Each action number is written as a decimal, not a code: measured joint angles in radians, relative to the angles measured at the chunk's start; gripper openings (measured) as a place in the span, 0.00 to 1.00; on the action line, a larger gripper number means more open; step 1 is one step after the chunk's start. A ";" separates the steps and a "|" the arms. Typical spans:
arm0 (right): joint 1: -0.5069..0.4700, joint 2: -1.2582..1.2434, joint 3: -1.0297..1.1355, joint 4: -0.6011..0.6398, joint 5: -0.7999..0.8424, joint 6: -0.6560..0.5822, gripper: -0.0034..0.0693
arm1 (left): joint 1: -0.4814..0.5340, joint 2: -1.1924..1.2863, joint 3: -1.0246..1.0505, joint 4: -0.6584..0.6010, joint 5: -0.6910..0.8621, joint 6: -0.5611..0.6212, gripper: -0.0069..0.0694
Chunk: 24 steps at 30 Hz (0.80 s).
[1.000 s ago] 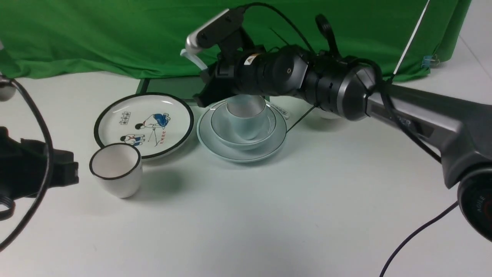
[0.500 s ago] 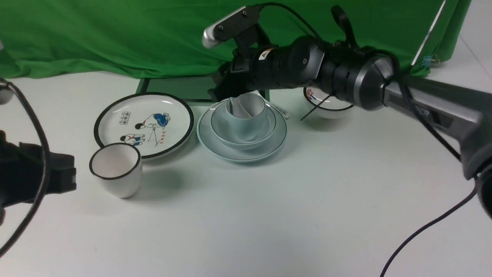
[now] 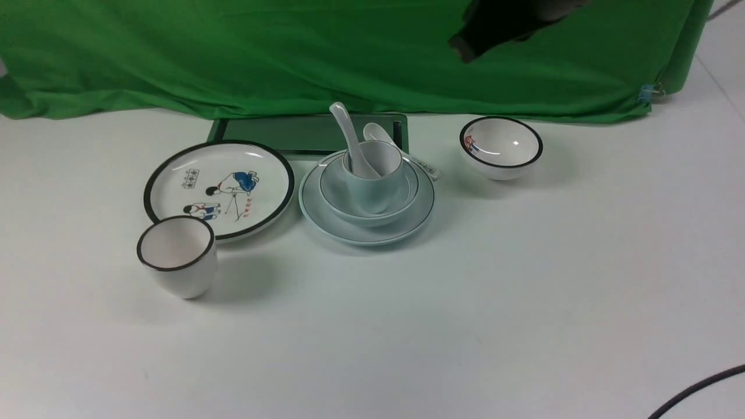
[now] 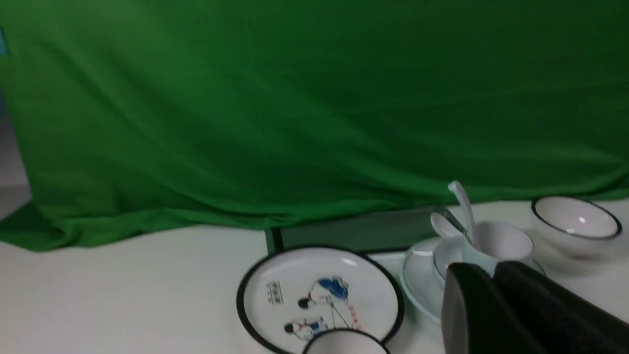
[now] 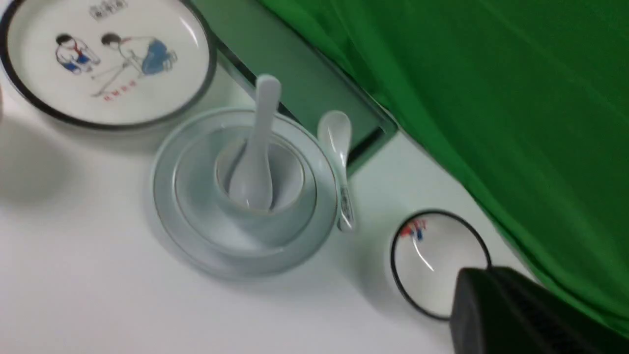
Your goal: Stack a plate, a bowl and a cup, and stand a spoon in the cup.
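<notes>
White table (image 3: 407,320); spoon (image 3: 352,139) in cup (image 3: 375,195); illegible writing on cartoon plate (image 3: 259,169).

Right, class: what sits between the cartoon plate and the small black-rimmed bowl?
The pale stack: plate, bowl and cup, the white spoon standing in the cup, a marked spoon behind it. The front view shows this.

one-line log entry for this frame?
stack bottom-up: pale blue-green plate, wide pale blue-green bowl, small pale blue-green cup | glossy white spoon standing in cup | status: stack complete
</notes>
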 joint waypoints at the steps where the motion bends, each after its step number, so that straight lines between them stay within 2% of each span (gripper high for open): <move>1: 0.000 -0.008 0.000 0.000 0.006 0.001 0.07 | 0.000 -0.006 0.011 0.000 -0.007 0.000 0.11; 5: 0.000 -0.210 0.217 -0.050 0.049 0.046 0.07 | 0.000 -0.104 0.103 0.001 -0.122 0.005 0.11; 8: 0.000 -0.417 0.476 -0.058 -0.063 0.120 0.07 | 0.000 -0.132 0.147 0.030 -0.142 0.007 0.11; 12: 0.000 -0.685 0.870 -0.043 -0.335 0.209 0.07 | 0.000 -0.136 0.180 0.111 -0.129 0.007 0.11; 13: 0.000 -0.699 0.870 -0.042 -0.353 0.213 0.07 | 0.000 -0.136 0.180 0.111 -0.129 0.007 0.11; 14: 0.000 -0.816 1.062 -0.034 -0.513 0.254 0.07 | 0.000 -0.136 0.185 0.146 -0.103 0.007 0.12; 15: 0.000 -0.828 1.062 -0.033 -0.531 0.259 0.07 | 0.000 -0.136 0.185 0.156 -0.100 0.007 0.12; 16: 0.000 -0.874 1.153 -0.032 -0.606 0.276 0.07 | 0.000 -0.136 0.186 0.177 -0.084 0.007 0.12; 21: 0.000 -1.065 1.579 -0.030 -1.200 0.335 0.07 | 0.000 -0.136 0.186 0.239 -0.038 0.007 0.13; 22: 0.000 -1.069 1.591 -0.030 -1.219 0.335 0.07 | 0.000 -0.136 0.186 0.239 -0.038 0.007 0.13; 23: 0.000 -1.072 1.674 -0.031 -1.359 0.340 0.07 | 0.000 -0.136 0.186 0.241 -0.038 0.007 0.13; 24: 0.000 -1.072 1.720 -0.031 -1.415 0.343 0.07 | 0.000 -0.136 0.186 0.242 -0.038 0.007 0.13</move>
